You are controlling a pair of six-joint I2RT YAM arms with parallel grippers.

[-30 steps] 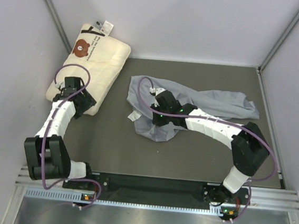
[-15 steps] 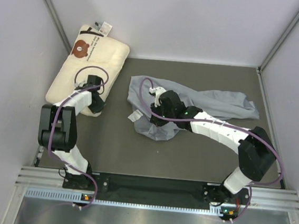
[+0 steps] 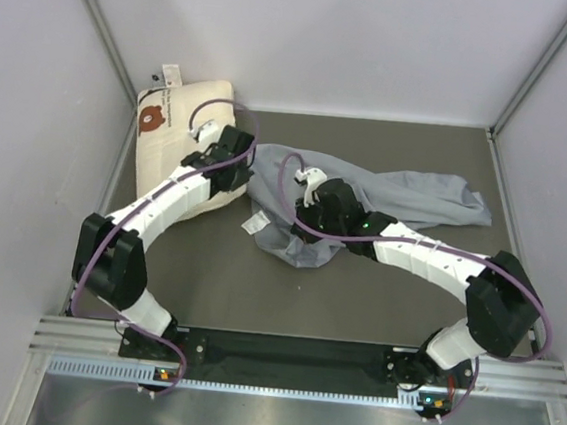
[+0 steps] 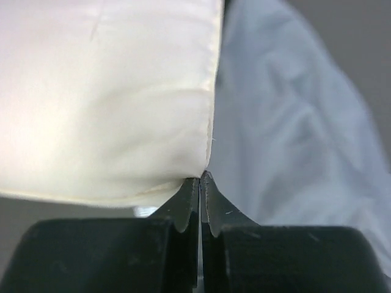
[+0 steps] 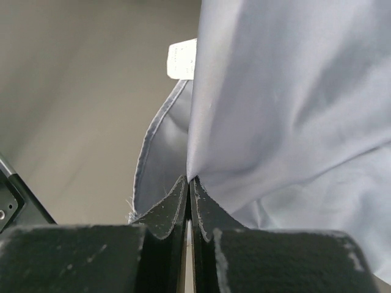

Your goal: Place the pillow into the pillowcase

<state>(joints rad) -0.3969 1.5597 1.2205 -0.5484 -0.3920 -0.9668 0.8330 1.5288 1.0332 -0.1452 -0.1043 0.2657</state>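
The cream pillow (image 3: 176, 132) lies at the back left with its bear print against the left wall. My left gripper (image 3: 235, 173) is shut on its right near corner. In the left wrist view the closed jaws (image 4: 200, 177) pinch the pillow (image 4: 110, 97) at its seam, and the pillowcase (image 4: 293, 122) lies just beyond. The grey-blue pillowcase (image 3: 405, 199) is crumpled across the middle of the table. My right gripper (image 3: 308, 215) is shut on a fold near its left end. In the right wrist view the jaws (image 5: 188, 179) grip the pillowcase (image 5: 287, 91) beside its hemmed edge.
Pale walls close in the dark table (image 3: 217, 276) on the left, back and right. A white label (image 3: 251, 224) hangs from the pillowcase's left end, also seen as a label (image 5: 182, 60) in the right wrist view. A metal rail (image 3: 300, 355) runs along the near edge.
My left gripper shut on the pillow's near corner and swung right to the pillowcase, drawing the pillow that way. The right gripper rose slightly with the fabric in it.
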